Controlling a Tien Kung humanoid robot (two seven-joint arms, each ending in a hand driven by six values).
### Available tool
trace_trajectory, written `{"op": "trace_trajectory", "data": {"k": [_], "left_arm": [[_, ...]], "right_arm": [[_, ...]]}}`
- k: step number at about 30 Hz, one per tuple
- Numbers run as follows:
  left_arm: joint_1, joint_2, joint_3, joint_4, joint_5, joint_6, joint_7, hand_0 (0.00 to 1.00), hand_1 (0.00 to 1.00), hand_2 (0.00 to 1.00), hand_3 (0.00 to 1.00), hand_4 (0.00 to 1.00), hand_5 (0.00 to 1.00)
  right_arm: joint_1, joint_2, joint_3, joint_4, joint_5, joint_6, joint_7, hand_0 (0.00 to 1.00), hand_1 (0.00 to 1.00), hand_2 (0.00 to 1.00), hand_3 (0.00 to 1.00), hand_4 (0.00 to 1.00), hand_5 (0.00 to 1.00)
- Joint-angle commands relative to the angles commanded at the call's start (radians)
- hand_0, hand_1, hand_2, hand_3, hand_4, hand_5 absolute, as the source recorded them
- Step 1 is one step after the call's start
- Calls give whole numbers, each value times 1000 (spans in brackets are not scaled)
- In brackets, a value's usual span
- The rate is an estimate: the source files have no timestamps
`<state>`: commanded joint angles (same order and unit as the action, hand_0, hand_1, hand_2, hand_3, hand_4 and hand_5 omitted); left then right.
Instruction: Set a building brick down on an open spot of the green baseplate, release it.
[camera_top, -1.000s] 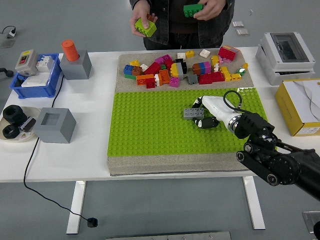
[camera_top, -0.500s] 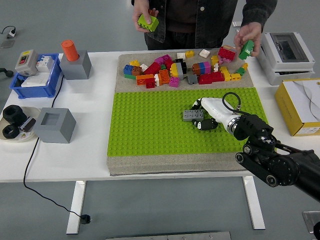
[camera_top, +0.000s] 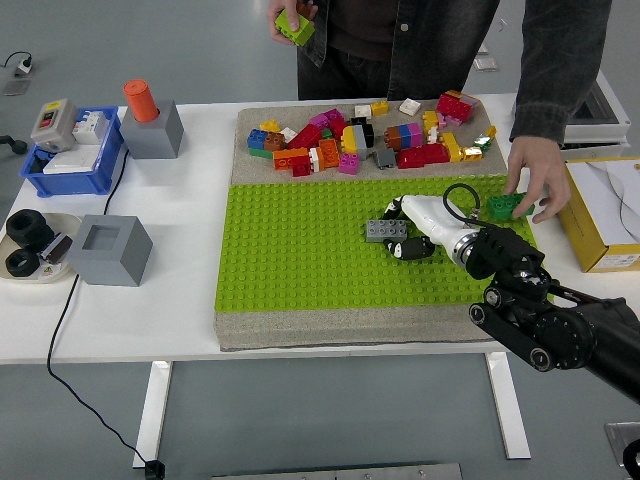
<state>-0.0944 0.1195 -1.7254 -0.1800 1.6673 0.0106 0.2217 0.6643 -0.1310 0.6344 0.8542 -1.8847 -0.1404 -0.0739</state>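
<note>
Reaching in from the lower right of the head view, the robot's right hand (camera_top: 408, 232) curls its white fingers around a grey brick (camera_top: 387, 229) that sits on the green baseplate (camera_top: 300, 250); the brick lies flat, right of the plate's middle; whether the fingers truly clamp it or only touch cannot be told for sure; a person at the far side presses a green brick (camera_top: 503, 205) onto the plate's right edge with 1 hand (camera_top: 537, 180); the other hand (camera_top: 292, 14) holds a lime brick (camera_top: 295, 27) above the pile of loose bricks (camera_top: 370, 135).
</note>
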Motion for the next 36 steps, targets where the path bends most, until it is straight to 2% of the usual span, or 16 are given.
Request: {"op": "trace_trajectory", "data": {"k": [17, 36], "left_arm": [[2, 0, 1, 0, 0, -1, 0, 656, 644, 660, 672, 709, 227], [4, 0, 5, 0, -1, -2, -1, 657, 644, 657, 671, 709, 224]], "right_arm": [[2, -5, -14, 22, 13, 3, -7, 675, 717, 738, 642, 652, 219], [2, -6, -11, 19, 19, 2, -7, 678, 722, 741, 641, 678, 195]]}}
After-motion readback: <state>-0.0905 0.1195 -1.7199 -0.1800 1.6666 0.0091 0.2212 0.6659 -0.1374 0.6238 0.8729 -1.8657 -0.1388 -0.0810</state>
